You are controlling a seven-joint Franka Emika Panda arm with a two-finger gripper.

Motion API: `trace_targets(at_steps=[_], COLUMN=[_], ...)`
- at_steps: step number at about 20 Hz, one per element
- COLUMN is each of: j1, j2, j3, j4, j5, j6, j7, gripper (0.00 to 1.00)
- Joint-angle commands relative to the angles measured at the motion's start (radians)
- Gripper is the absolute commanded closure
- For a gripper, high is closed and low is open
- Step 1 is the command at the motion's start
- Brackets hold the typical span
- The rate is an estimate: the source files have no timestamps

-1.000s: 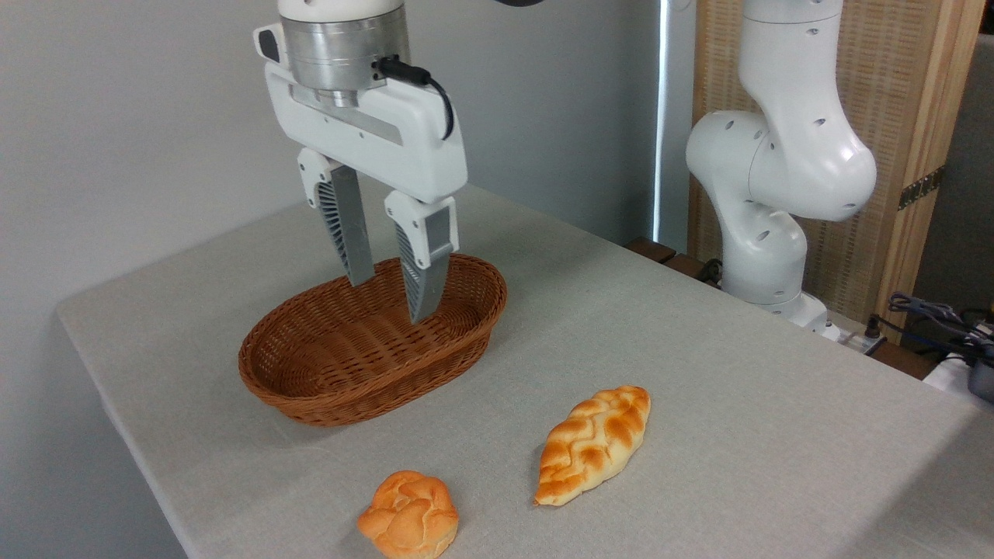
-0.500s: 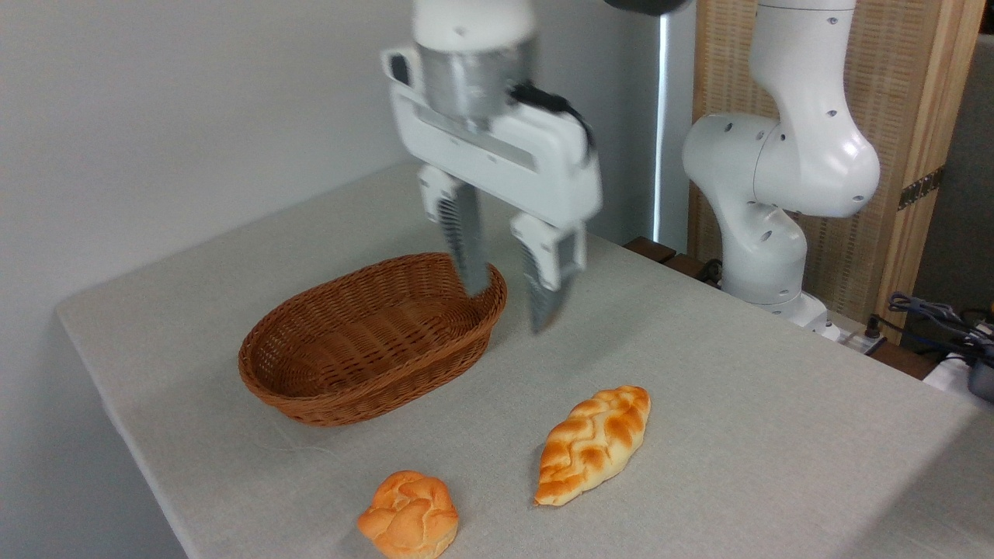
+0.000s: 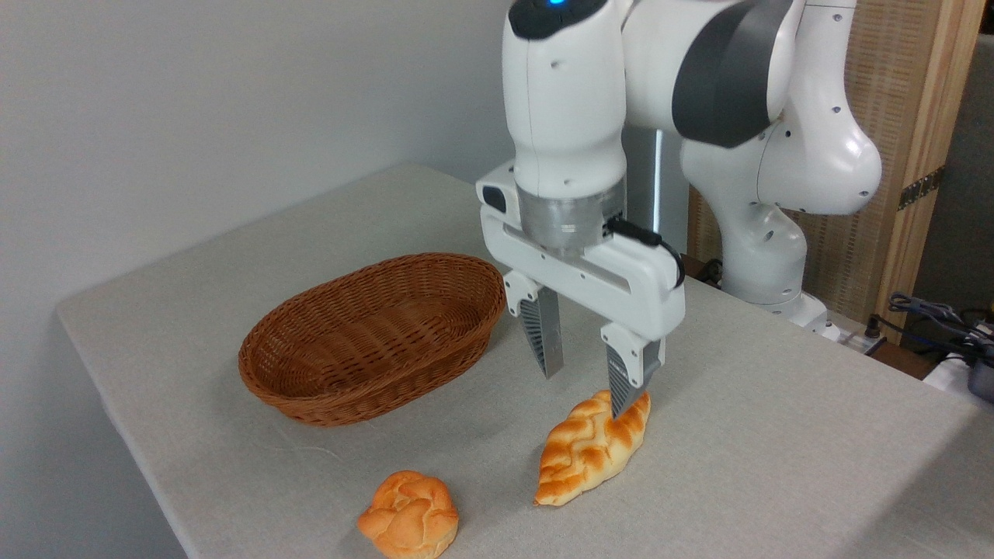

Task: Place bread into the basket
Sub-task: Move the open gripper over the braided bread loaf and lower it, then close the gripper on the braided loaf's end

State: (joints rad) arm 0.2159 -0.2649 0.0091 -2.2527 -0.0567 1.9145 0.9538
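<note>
The white two-finger pincer (image 3: 590, 396) hangs with its grey ribbed fingers (image 3: 541, 338) spread wide and nothing between them. It points down over the far end of the long braided golden-brown bread loaf (image 3: 588, 452). The right fingertip overlaps the loaf's upper tip in the picture; whether it touches the crust cannot be told. The left finger ends in the air, clear of the grey cloth-covered desk (image 3: 776, 435).

The loaf lies flat on the desk, outside the oval brown woven wicker basket (image 3: 373, 338), which sits well to its left, holding nothing. A small round knotted orange bun (image 3: 408, 515) rests near the desk's front edge, beside the loaf's near end. Nothing stands between loaf and basket.

The pincer hides part of the loaf's far tip. The arm's upper part is cut off by the picture's top edge.
</note>
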Motion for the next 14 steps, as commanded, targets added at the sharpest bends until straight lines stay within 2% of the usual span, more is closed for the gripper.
trace_targets(at_steps=[1,14], j1=[0.0,-0.001], j2=[-0.03,0.0], j3=[0.023,0.025], j4=[-0.056,-0.107], j5=[0.024,0.026], j6=[0.038,0.119], j7=[0.057,0.091], gripper=[0.0,0.0])
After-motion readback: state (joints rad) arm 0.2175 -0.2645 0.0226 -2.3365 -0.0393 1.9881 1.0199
